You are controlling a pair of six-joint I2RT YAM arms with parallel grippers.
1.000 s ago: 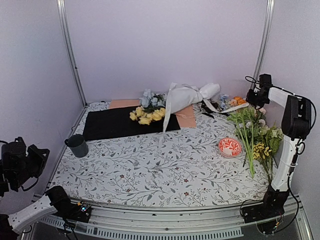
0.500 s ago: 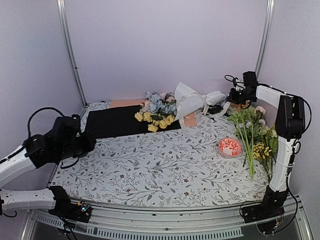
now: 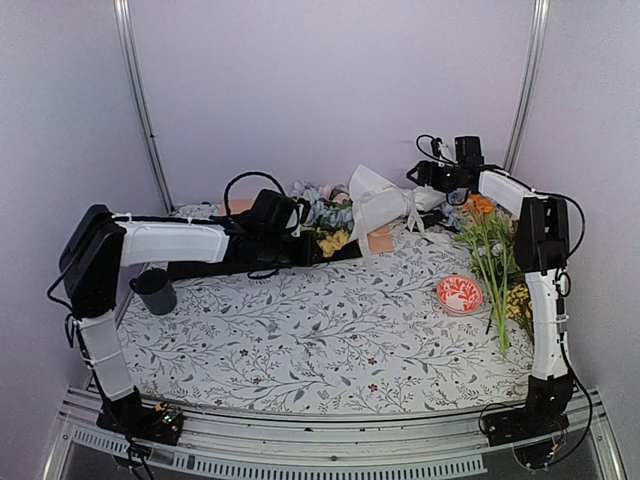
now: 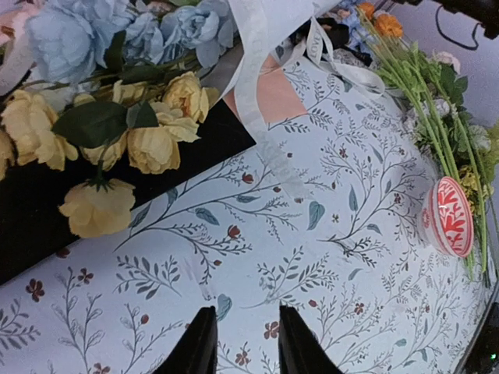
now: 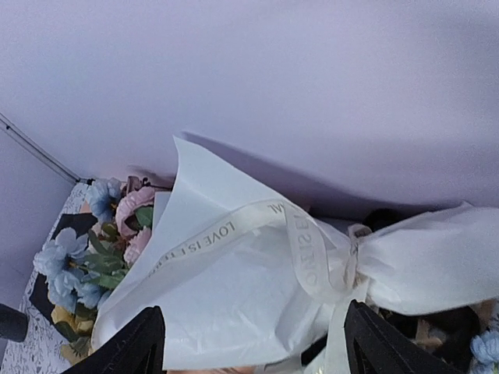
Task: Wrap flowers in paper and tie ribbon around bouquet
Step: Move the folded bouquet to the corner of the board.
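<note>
One bouquet (image 3: 378, 200), a cone of white paper (image 5: 234, 304) cinched by one cream ribbon (image 5: 300, 234), lies at the counter's (image 3: 330, 340) far edge, with blue and yellow flowers (image 4: 156, 144) at its wide end. Only the right wrist view shows the ribbon's lettering. The left end effector (image 4: 239, 343) is slightly parted and the right end effector (image 5: 257, 347) is wide apart, both empty.

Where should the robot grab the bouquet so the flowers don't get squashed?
Grab the bouquet at its pinched neck, where the ribbon is tied, coming from the right end. There the paper is squeezed narrow, so it should fit between the open right fingers facing it. The wide end is loose paper around soft flowers, which would probably crush.
</note>
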